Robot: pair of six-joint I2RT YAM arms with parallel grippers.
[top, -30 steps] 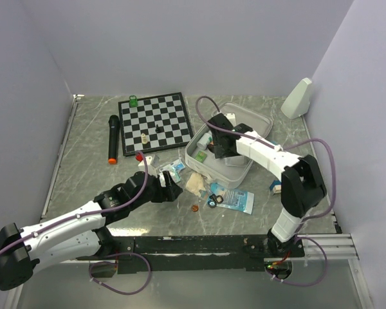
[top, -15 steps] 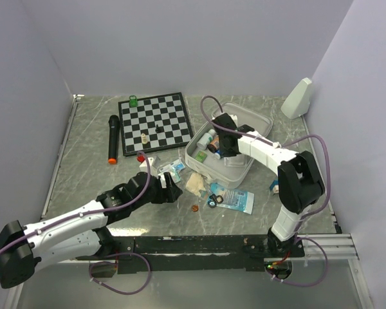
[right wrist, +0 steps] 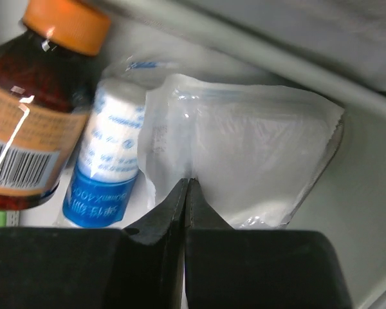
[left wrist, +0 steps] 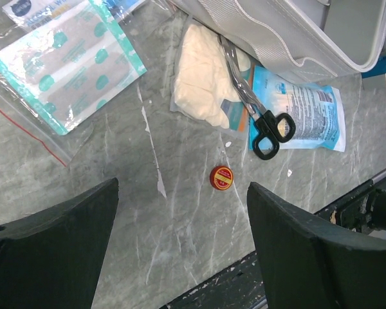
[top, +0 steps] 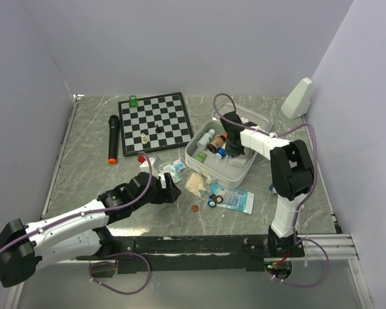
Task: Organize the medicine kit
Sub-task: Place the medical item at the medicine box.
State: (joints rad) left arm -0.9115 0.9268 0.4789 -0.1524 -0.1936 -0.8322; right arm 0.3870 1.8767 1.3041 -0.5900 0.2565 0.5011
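The white medicine kit lies open at centre right, its wall filling the top of the right wrist view. Inside it my right gripper is shut, its tips touching a clear plastic pouch, with nothing visible between them. Beside the pouch lie a white-and-blue roll and a brown bottle with an orange cap. My left gripper hovers open and empty over the table, near a small red cap.
Loose on the table by the kit: scissors, a cream gauze pack, a blue packet, a bag of plasters. A chessboard and a black microphone sit at the back left. A white object leans at the right wall.
My right gripper has shut and moved right, deeper into the kit. The brown bottle now lies in the kit, left of it. The left arm has barely moved.
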